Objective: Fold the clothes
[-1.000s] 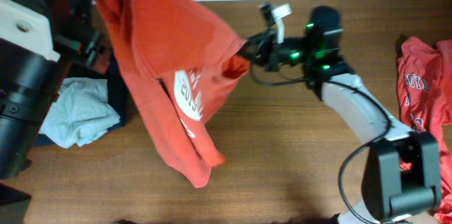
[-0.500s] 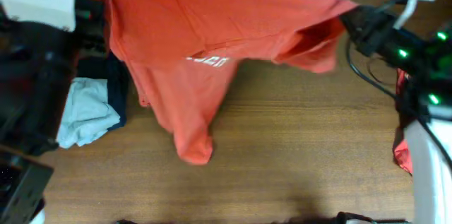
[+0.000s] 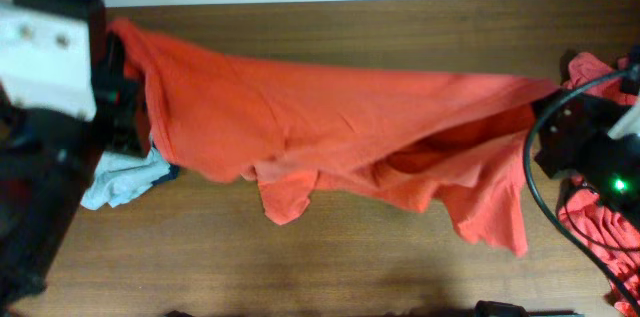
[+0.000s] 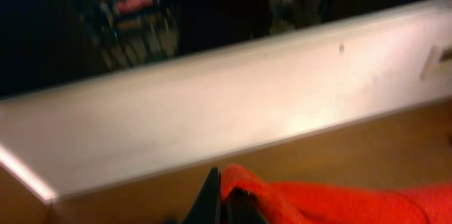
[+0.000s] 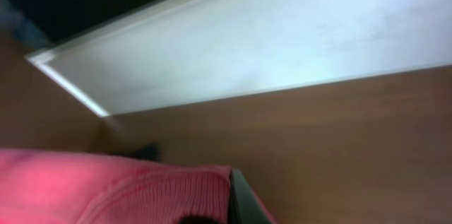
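Worktop (image 3: 350, 267): orange-red shirt (image 3: 330, 127) stretched across it, held at both ends.
Red shirts (image 3: 600, 207) heaped at right edge; grey garment (image 3: 120, 182) at left, partly under shirt. Left claw (image 4: 222, 199) and right claw (image 3: 548, 117) each clenched on shirt's edge.

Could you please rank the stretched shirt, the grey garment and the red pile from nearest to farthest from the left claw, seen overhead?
1. Stretched shirt: held in the left claw.
2. Grey garment: left side, just below.
3. Red pile: far right edge.
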